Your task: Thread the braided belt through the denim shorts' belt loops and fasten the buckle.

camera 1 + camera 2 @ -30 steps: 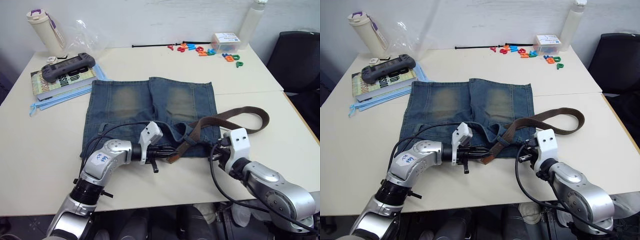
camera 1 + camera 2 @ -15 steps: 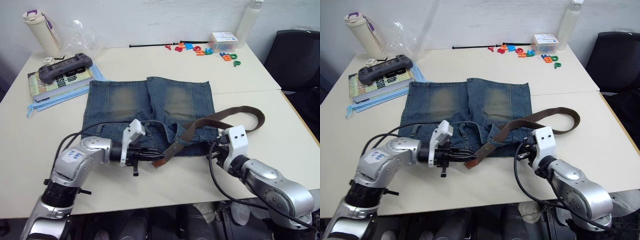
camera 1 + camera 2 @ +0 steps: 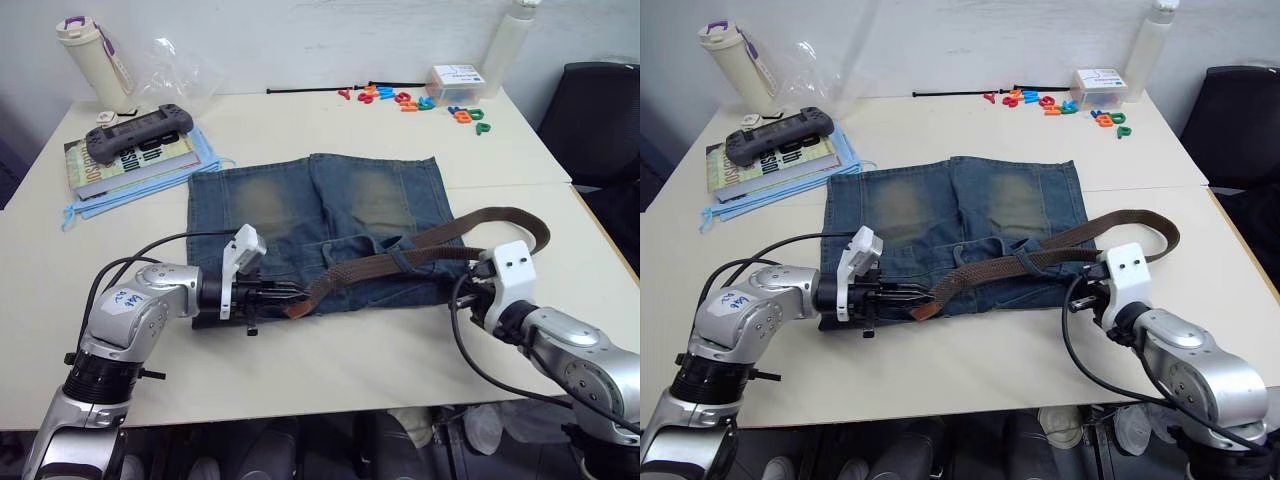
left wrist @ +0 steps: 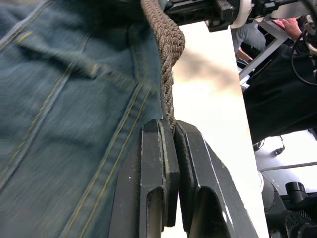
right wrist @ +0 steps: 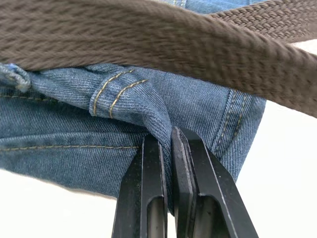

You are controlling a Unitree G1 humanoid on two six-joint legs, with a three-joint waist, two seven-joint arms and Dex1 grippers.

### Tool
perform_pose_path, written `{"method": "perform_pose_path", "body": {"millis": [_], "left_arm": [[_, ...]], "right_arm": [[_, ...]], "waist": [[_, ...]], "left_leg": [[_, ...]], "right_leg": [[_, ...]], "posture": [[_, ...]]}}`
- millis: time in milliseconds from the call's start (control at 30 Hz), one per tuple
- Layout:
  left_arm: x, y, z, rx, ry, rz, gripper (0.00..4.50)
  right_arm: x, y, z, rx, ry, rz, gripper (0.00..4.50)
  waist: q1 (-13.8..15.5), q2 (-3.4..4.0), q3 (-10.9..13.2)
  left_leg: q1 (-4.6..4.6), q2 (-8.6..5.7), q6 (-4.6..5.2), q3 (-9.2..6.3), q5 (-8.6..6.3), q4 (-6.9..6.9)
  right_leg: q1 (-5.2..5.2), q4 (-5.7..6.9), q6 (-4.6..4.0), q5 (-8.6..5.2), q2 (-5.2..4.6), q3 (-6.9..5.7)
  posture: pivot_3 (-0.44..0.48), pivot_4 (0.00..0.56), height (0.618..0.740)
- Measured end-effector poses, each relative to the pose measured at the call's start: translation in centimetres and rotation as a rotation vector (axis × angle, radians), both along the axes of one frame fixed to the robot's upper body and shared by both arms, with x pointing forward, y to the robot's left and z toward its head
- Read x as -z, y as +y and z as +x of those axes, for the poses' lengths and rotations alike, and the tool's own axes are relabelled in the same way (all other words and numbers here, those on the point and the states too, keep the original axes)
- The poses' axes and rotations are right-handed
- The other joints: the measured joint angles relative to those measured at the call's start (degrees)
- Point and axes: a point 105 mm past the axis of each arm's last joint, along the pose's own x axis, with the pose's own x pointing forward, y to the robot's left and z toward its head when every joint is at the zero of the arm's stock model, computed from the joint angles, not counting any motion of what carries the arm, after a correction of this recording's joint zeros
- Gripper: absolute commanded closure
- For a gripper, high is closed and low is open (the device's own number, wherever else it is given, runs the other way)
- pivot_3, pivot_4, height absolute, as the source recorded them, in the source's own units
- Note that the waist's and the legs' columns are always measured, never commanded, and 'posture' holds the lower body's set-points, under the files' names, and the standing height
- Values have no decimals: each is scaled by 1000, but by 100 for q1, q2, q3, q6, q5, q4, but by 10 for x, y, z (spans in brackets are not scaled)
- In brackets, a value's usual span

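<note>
- Our left two-finger black gripper [image 4: 170, 148] is pinching the braid just behind the tan leather tip of the long dark-brown braided belt [image 3: 400, 257], jaws clamped shut on it, just off the shorts' near waistband edge.
- Our right two-finger black gripper [image 5: 166, 148] is clamping a fold of the blue faded denim shorts [image 3: 330, 215] at the waistband's right corner, with the belt running just above the fingers.
- The shorts are lying flat on the cream table [image 3: 300, 380], waistband toward us, legs pointing away.
- The belt's long axis is running left to right along the waistband, tip pointing to our left; it is passing under a narrow denim belt loop [image 3: 398, 256] near the middle, then looping back on the table past the shorts' right edge.
- We cannot make out the silver buckle in these frames.
- Risk, as we are judging it: the pinch is sitting only just behind the tip, so a hard pull could be slipping the belt free.
- Also, if the right grip is letting go, the shorts could be dragging and bunching with the belt.
- The remaining loops on the left half are looking unthreaded, so the task is partway.
</note>
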Motion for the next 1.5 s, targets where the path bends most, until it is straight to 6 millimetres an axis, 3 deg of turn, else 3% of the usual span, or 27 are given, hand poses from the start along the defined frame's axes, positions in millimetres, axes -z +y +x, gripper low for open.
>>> {"method": "perform_pose_path", "body": {"millis": [167,367,433,633,700,733,800,867,967,1033,1267,1367,1500], "left_arm": [[2,2,3,-13,9,-3,4422],[3,-2,3,-13,13,-18,4500],[3,-3,3,-13,16,-24,4500],[3,-7,3,-10,17,-38,4500],[2,-8,3,-8,18,-41,4500],[2,-9,3,-7,21,-44,4500],[2,-10,3,-6,23,-47,4500],[2,-10,3,-5,28,-48,4500],[3,-10,2,-6,34,-47,4500],[2,-12,2,-3,41,-55,4500],[0,-16,1,7,53,-76,4500],[-3,-19,-1,16,53,-87,4500],[-8,-15,1,-4,36,-92,4500]], "right_arm": [[-2,-8,3,26,3,-2,4500],[-7,-13,0,71,-11,16,2092],[-18,-18,-3,81,-36,40,1247],[-65,-27,-21,41,-149,130,1247],[-82,-24,-30,-8,-193,166,1247],[-86,-10,-38,-93,-185,228,1247],[-86,1,-42,-143,-173,278,1247],[-83,33,-52,-264,-128,399,1247],[-80,58,-56,-316,-86,531,1247],[-62,90,-60,-336,41,663,1247],[-42,113,-58,-301,167,769,1247],[-31,134,-53,-319,243,833,1247],[-34,142,-42,-331,227,847,1247]], "waist": [[-15,1,1],[-20,3,2],[-20,4,3],[-32,9,6],[-42,9,5],[-42,9,6],[-43,9,6],[-51,8,7],[-49,1,4],[-43,7,8],[-45,7,8],[-71,7,8],[-67,7,8]], "left_leg": [[0,1,0,0,0,0],[-1,1,0,1,0,0],[-1,2,0,0,0,0],[0,4,0,1,0,-1],[2,8,2,1,-2,-2],[2,12,2,1,-2,-2],[0,13,4,2,-3,-2],[-1,15,4,7,-3,1],[2,16,6,9,-4,2],[-2,10,8,9,-3,4],[0,9,7,10,-2,4],[6,11,6,12,-2,2],[6,11,5,11,-2,1]], "right_leg": [[0,1,0,0,1,0],[-1,1,0,0,0,1],[-2,1,0,0,1,1],[-1,1,0,0,3,1],[2,1,0,0,5,0],[2,2,0,0,5,1],[2,2,0,0,5,1],[0,5,-2,-1,4,5],[2,6,-2,-1,4,8],[-1,4,1,0,4,11],[-3,4,2,1,6,11],[-4,10,2,1,11,13],[-6,11,2,1,12,12]], "posture": [[0,150,659],[0,150,659],[0,150,659],[0,150,659],[0,150,659],[0,150,659],[0,150,659],[0,150,659],[0,150,659],[0,150,659],[0,150,659],[0,150,659],[0,150,659]]}}
